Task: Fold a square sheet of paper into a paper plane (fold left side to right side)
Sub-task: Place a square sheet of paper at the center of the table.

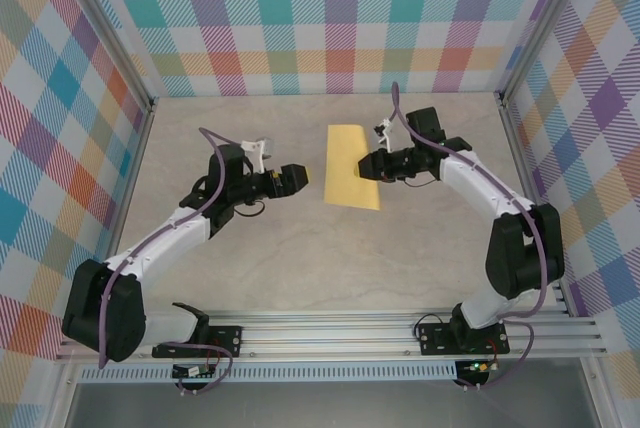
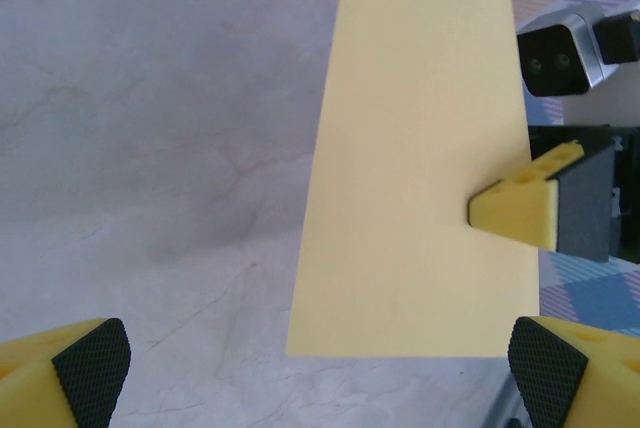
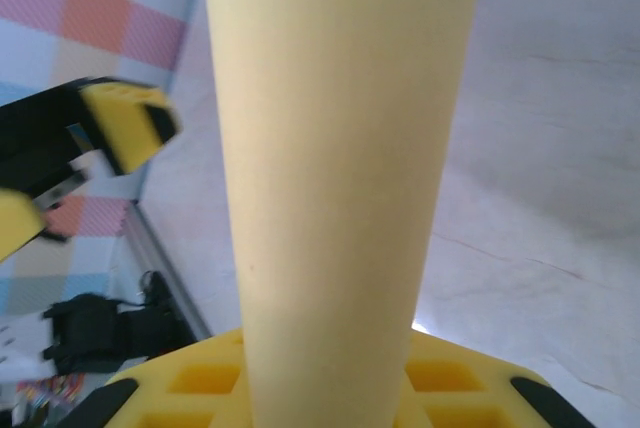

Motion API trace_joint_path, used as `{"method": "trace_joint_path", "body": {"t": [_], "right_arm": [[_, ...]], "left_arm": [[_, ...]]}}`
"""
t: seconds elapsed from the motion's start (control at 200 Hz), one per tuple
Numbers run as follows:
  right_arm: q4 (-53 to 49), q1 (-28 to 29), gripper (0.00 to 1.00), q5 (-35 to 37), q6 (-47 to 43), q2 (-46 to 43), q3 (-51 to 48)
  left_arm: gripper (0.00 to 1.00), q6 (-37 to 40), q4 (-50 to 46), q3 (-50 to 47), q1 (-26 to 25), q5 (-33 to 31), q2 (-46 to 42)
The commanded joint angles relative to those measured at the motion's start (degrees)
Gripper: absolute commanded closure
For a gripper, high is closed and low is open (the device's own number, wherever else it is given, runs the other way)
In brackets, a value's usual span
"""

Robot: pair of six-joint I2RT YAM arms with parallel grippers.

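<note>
**A:** Where is the paper?

**B:** The yellow sheet of paper (image 1: 353, 167) is held in the air above about mid-table (image 1: 250, 268). It is a narrow rectangle with its long sides running near to far, and its near end is skewed slightly right.

**A:** And the right arm?

**B:** The right gripper (image 1: 372, 163) is at the sheet's right edge, roughly halfway along. From the right wrist, the sheet (image 3: 340, 148) runs out from between its fingers (image 3: 190, 383). They stand close on either side of it, clamped on the paper.

**A:** Does the left wrist view agree?

**B:** Yes. There the right gripper's upper finger (image 2: 520, 210) sits on top of the sheet's (image 2: 420, 158) right edge. What is under that edge is hidden by the paper.

**A:** And the left arm?

**B:** The left gripper (image 1: 300, 178) is just left of the sheet, level with its near half. It points at the sheet but does not touch it. Its jaws stand wide apart, holding nothing. Its black-padded fingertips (image 2: 95, 368) show in the near corners of its own camera, with the sheet's near edge between them.

**A:** What surrounds the table?

**B:** Plaid walls (image 1: 300, 18) stand on the left, far and right sides. An aluminium rail (image 1: 330, 333) along the near edge carries both arm bases.
</note>
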Motion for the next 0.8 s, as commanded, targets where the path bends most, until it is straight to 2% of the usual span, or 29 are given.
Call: {"method": "trace_joint_path", "body": {"t": [0.0, 0.115, 0.22, 0.375, 0.435, 0.67, 0.735, 0.795], "right_arm": [[0.6, 0.2, 0.76, -13.3, -3.0, -1.9, 3.6], [0.7, 0.2, 0.76, -18.8, -1.5, -2.4, 5.7], [0.8, 0.3, 0.76, -19.4, -0.8, -3.3, 6.2], [1.1, 0.7, 0.76, -20.5, 0.2, -3.1, 6.3], [1.3, 0.9, 0.76, -20.8, 0.3, -2.9, 6.3], [0.6, 0.9, 0.72, -18.8, 0.0, -2.8, 6.5], [-1.9, 0.8, 0.65, -14.2, -1.5, -3.0, 6.9], [-3.5, 0.3, 0.58, -9.9, -2.2, -3.2, 6.8]], "left_arm": [[0.0, -4.8, 6.8, 4.1, 0.9, 10.5, 1.0], [0.0, -6.7, 8.8, 6.9, 0.9, 14.2, 3.0], [0.02, -7.7, 10.5, 7.8, 0.7, 15.9, 4.0], [0.11, -9.3, 12.9, 8.4, -1.2, 17.7, 5.5], [0.2, -9.6, 13.2, 8.6, -1.9, 17.4, 5.8], [0.72, -9.6, 12.3, 8.5, -2.5, 16.4, 6.6], [0.85, -8.5, 10.3, 8.2, -2.6, 15.6, 6.5], [0.91, -6.5, 7.5, 7.8, -2.6, 14.4, 6.5]]}}
